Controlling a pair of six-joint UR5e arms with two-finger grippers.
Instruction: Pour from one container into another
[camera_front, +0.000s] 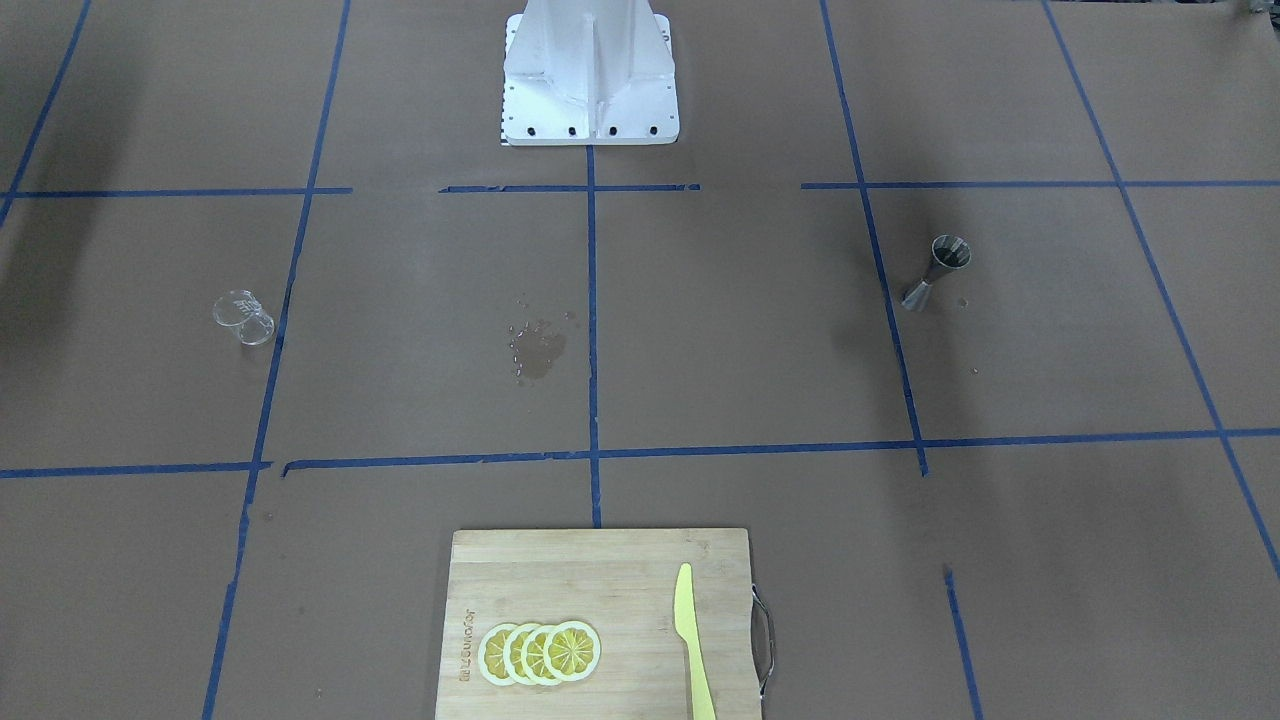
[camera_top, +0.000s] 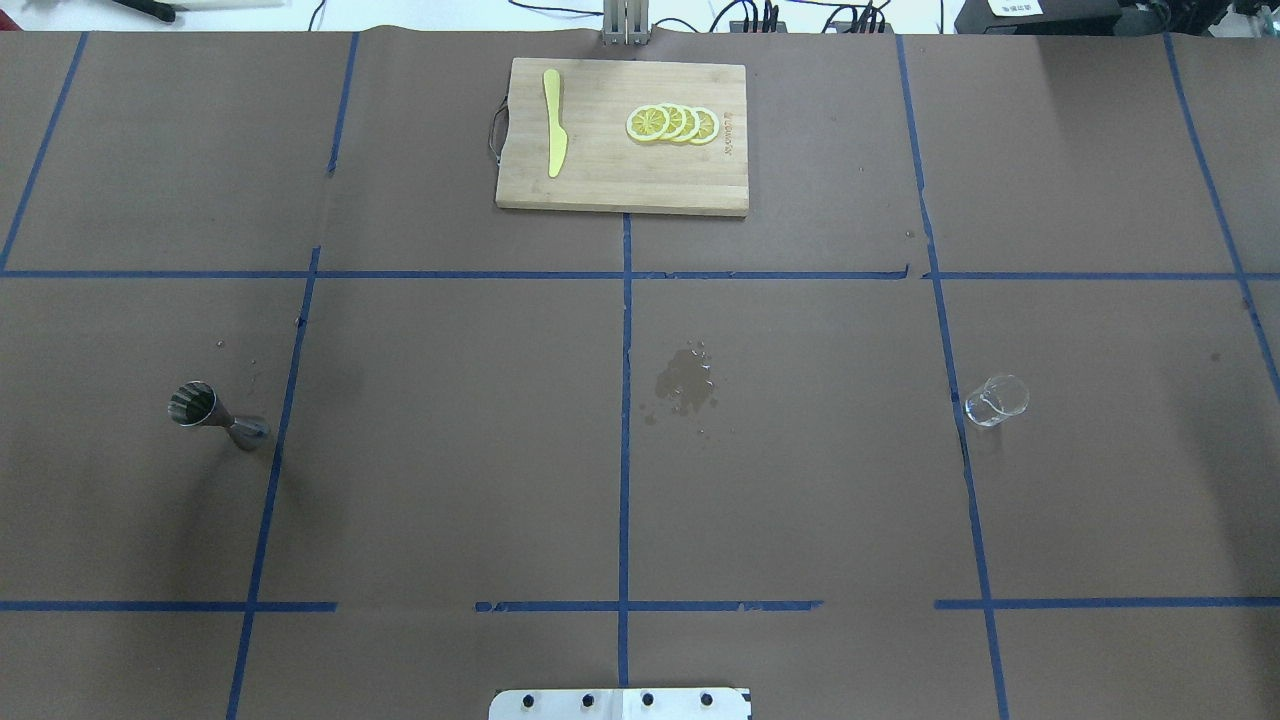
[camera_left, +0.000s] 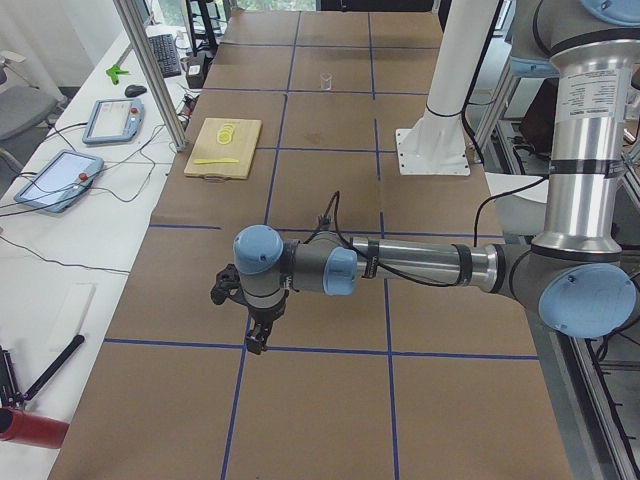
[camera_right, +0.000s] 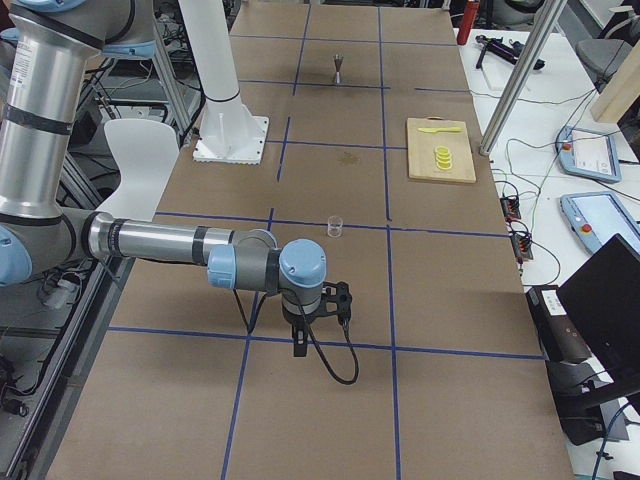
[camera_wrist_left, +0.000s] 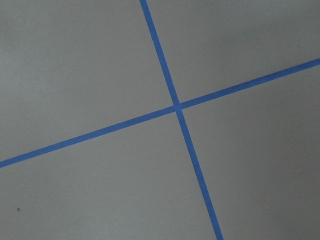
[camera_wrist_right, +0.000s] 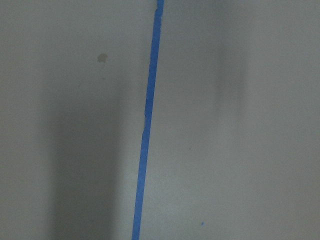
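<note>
A small metal jigger (camera_top: 210, 415) stands on the robot's left side of the table, also seen as the jigger (camera_front: 938, 270) in the front view and the jigger (camera_right: 339, 68) far off in the right side view. A clear glass cup (camera_top: 996, 400) stands on the right side, the same cup (camera_front: 243, 317) in the front view. My left gripper (camera_left: 255, 345) hangs over bare paper near the table's left end, away from the jigger. My right gripper (camera_right: 298, 345) hangs short of the cup (camera_right: 336, 227). I cannot tell whether either is open or shut. Both wrist views show only paper and blue tape.
A wet spill (camera_top: 685, 382) marks the paper at the table's middle. A wooden cutting board (camera_top: 600, 185) at the far edge carries a yellow knife (camera_top: 553, 135) and lemon slices (camera_top: 673, 123). The white robot base (camera_front: 590, 80) stands at the near edge.
</note>
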